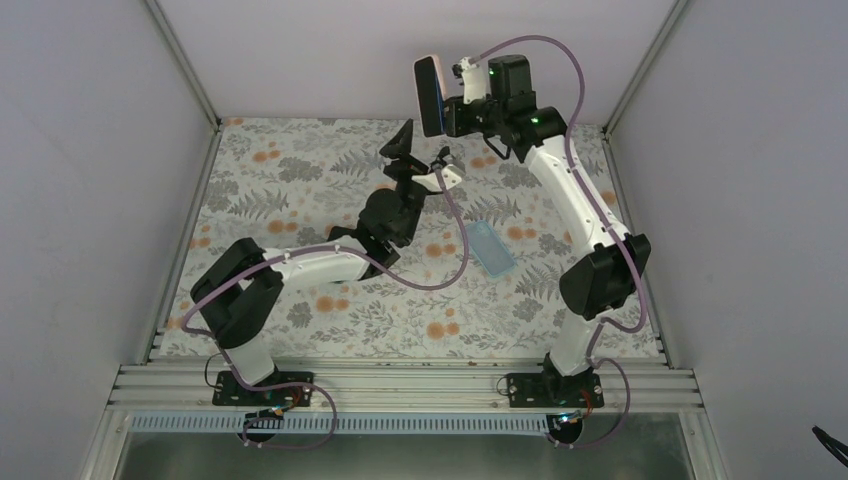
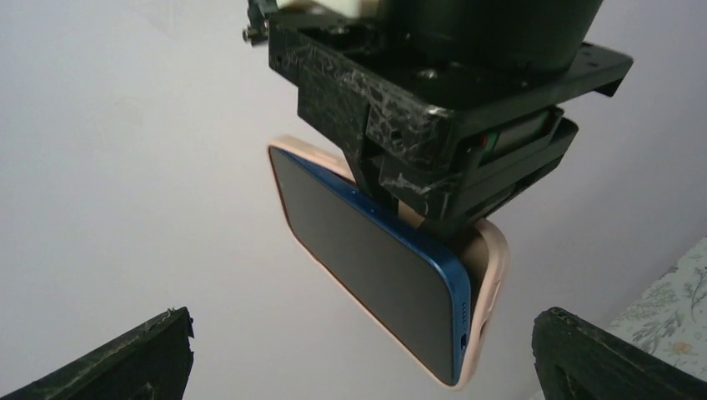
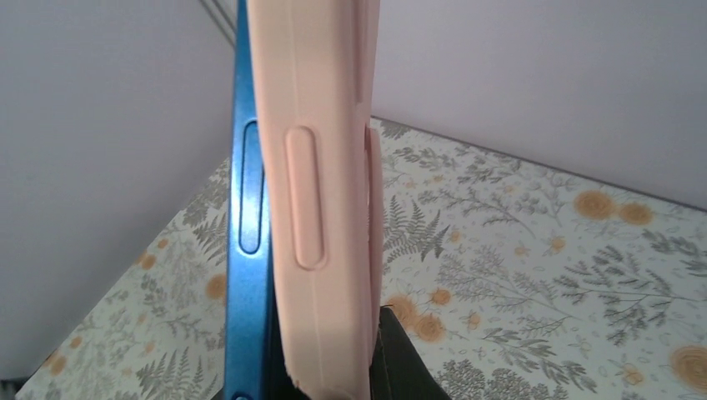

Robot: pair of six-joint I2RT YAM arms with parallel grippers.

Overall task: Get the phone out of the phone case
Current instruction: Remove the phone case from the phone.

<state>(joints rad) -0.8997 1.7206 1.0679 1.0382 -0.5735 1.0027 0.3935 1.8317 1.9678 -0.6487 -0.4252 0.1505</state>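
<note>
A blue phone (image 1: 430,98) with a dark screen sits in a pink case (image 1: 423,62), held upright high above the back of the table. My right gripper (image 1: 452,108) is shut on the case. In the left wrist view the phone (image 2: 367,258) has come away from the case (image 2: 493,275) along the right edge, and a right finger (image 2: 417,208) reaches into the gap. The right wrist view shows the blue phone edge (image 3: 248,250) beside the case (image 3: 321,208), with a finger (image 3: 413,371) behind. My left gripper (image 1: 422,150) is open and empty just below the phone.
A flat, light blue rectangular piece (image 1: 492,248) lies on the floral tablecloth (image 1: 300,170) between the arms. Grey walls enclose the table on three sides. A metal rail (image 1: 400,385) runs along the near edge.
</note>
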